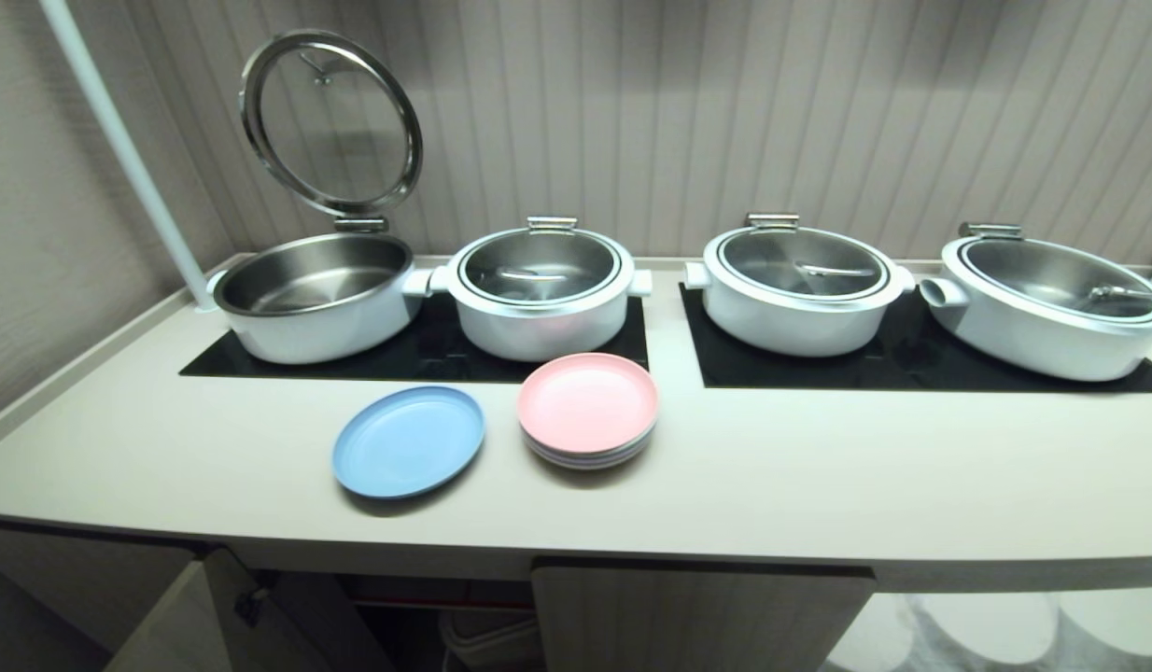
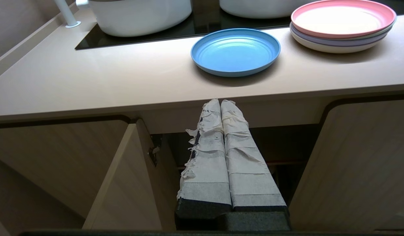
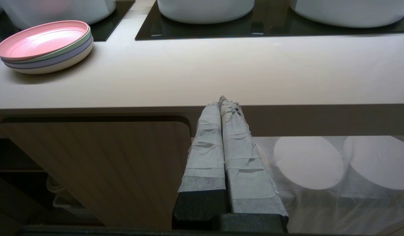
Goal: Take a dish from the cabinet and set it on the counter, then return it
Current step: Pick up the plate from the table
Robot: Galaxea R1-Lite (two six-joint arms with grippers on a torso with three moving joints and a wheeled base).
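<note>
So the dish point(image 2: 235, 51) already sits flat on the counter point(image 2: 90, 85), just beyond and above the left gripper point(image 2: 220, 102), whose jaws are pressed together on nothing. Right gripper point(image 3: 221, 101) is closed and empty too. Cabinet point(image 2: 133, 170) door hangs open below, so I'd say only the return is left.

I see my left end effector point(image 2: 220, 103) with its tape-wrapped fingers point(image 2: 207, 157) pressed together, empty. My right end effector point(image 3: 221, 101) matches: fingers point(image 3: 244, 164) closed, holding nothing. Neither arm shows from my head camera.
</note>
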